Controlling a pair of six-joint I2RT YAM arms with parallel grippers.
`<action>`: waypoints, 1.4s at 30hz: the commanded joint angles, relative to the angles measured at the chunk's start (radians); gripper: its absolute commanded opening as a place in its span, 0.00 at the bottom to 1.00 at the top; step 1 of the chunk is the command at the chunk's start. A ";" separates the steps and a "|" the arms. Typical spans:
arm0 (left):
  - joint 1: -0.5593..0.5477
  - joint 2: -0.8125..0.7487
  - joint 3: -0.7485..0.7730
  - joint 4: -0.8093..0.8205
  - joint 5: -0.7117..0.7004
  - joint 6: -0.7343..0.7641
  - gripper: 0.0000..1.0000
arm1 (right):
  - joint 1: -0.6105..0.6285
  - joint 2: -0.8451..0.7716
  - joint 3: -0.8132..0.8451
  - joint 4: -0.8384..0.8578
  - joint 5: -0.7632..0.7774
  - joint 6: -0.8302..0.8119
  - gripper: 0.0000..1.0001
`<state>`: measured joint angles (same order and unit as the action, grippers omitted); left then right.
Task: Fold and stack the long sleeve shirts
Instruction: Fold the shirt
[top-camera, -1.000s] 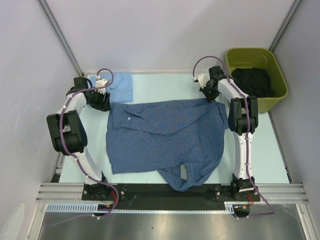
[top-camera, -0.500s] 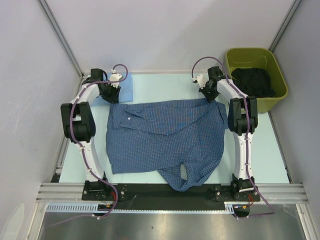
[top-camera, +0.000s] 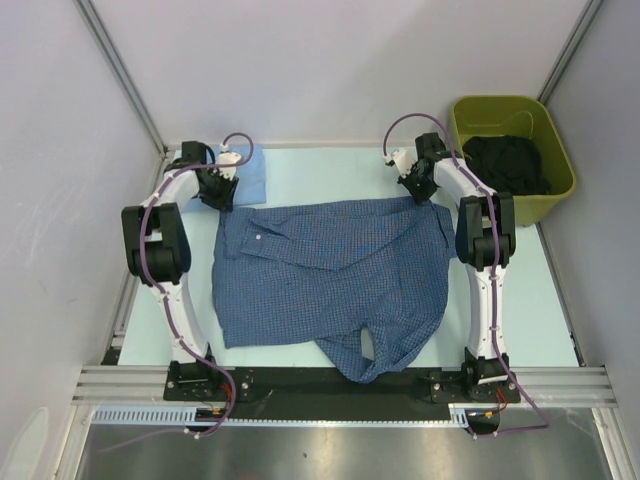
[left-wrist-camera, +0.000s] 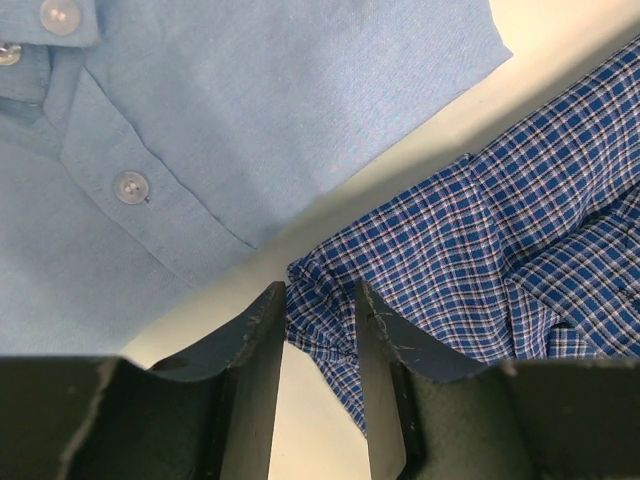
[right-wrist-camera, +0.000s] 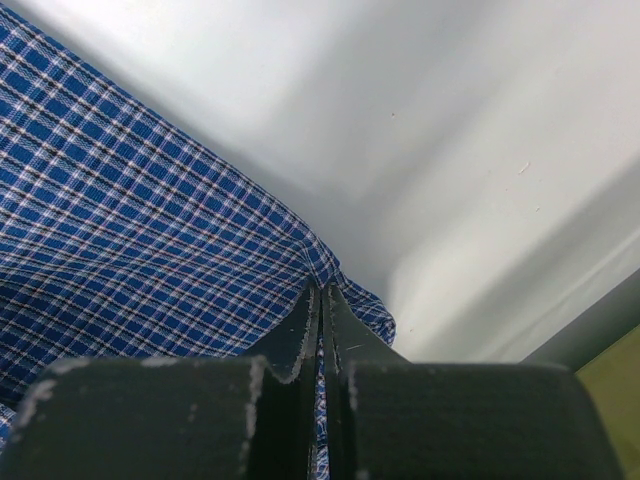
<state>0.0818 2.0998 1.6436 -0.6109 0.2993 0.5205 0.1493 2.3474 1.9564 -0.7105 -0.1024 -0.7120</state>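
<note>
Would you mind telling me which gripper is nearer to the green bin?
Right. The right gripper sits just left of the green bin, pinching the checked shirt; the left gripper is across the table.
</note>
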 joint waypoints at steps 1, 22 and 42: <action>0.006 0.016 0.019 -0.003 0.032 -0.027 0.39 | 0.001 -0.025 -0.017 0.019 0.003 -0.015 0.00; 0.061 -0.052 -0.076 0.028 -0.123 -0.074 0.01 | -0.005 -0.026 -0.071 0.077 0.063 -0.038 0.00; 0.084 -0.360 -0.174 0.033 0.135 0.010 0.77 | 0.004 -0.201 -0.002 -0.119 -0.199 0.015 0.45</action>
<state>0.1650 1.8183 1.4475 -0.5362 0.3420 0.4606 0.1532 2.2627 1.8984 -0.7372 -0.1558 -0.7326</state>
